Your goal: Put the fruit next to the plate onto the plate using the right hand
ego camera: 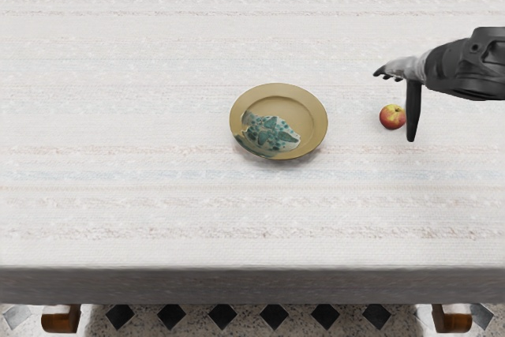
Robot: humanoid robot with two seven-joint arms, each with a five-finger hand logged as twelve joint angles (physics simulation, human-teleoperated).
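A red-and-yellow apple [392, 117] lies on the pale, striped worktop [158, 195], to the right of the plate [304, 108] and apart from it, not on it. The plate is golden-brown with a blue-green pattern across its lower left part, and it sits near the worktop's middle. The right hand [409, 70] comes in from the right edge on a dark arm [469, 65] and hovers above the apple, spread and holding nothing. Some fingers point left, while one dark finger [413, 112] hangs straight down just beside the apple's right side — whether it touches the fruit cannot be told.
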